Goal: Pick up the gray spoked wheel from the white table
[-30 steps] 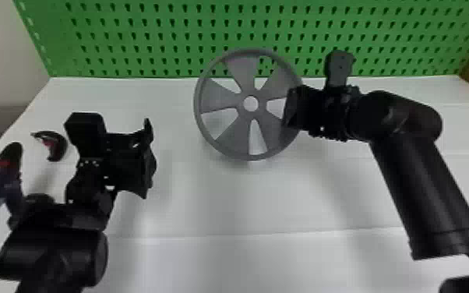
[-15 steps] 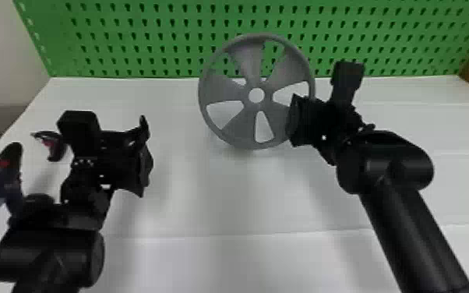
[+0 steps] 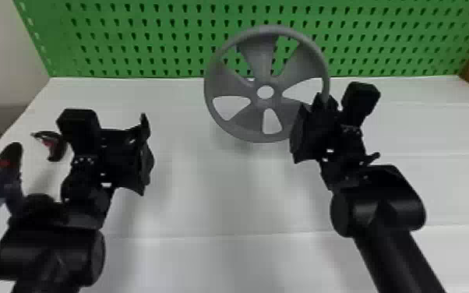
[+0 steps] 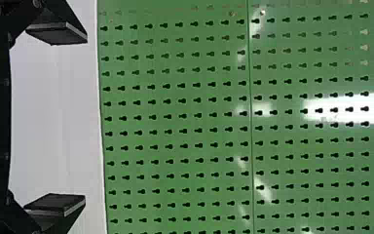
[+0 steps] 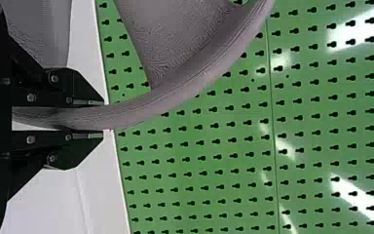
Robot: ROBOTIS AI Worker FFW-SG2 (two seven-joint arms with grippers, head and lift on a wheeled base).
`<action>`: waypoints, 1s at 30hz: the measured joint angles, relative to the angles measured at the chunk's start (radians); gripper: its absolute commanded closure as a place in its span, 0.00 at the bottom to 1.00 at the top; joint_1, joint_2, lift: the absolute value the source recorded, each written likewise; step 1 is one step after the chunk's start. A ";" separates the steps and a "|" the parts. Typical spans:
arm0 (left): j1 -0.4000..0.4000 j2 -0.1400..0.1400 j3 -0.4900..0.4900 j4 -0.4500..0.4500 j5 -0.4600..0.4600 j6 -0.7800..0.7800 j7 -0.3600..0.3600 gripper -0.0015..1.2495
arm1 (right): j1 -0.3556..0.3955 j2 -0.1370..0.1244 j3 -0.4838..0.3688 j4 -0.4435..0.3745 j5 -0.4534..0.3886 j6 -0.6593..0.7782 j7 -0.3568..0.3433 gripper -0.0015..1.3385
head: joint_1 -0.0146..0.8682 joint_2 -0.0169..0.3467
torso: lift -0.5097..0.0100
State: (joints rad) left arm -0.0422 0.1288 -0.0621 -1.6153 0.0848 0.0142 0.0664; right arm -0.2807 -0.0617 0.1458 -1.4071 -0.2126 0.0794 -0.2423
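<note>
One gray wheel (image 3: 259, 58) | right gripper (image 5: 102, 118) clenched on rim | left gripper (image 4: 85, 118) spread wide | we'd lift slowly, minding off-centre twist, pegboard (image 3: 128, 29) clearance

Matt, finely ridged, plastic-looking gray spoked wheel (image 3: 265, 103); glossy pegboard (image 4: 243, 122); smooth white table (image 3: 214, 195)

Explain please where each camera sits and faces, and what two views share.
Head view: on the head, facing forward and down over table, wheel and pegboard; left arm, right arm.
Left wrist view: on that wrist, facing the pegboard; left gripper, open.
Right wrist view: on that wrist, facing wheel and pegboard; right gripper closed on the rim.
Head and right wrist views share the wheel.
</note>
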 measured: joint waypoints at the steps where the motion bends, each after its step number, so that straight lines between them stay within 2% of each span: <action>1: 0.000 0.000 -0.001 0.000 0.001 0.000 0.000 0.10 | 0.009 0.000 0.000 0.001 0.006 -0.015 0.000 0.77 | 0.88 0.08 | 0.81; 15: -0.006 0.000 -0.017 0.000 0.011 0.004 0.000 0.10 | 0.110 0.009 -0.019 0.000 0.050 -0.158 0.001 0.77 | 0.88 0.08 | 0.81; 30: -0.003 -0.002 -0.012 0.000 0.006 0.003 0.006 0.10 | 0.132 -0.012 0.018 -0.067 0.076 -0.083 0.015 0.77 | 0.88 0.08 | 0.81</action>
State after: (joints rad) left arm -0.0448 0.1272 -0.0746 -1.6153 0.0911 0.0176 0.0722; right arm -0.1484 -0.0742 0.1643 -1.4737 -0.1371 -0.0033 -0.2269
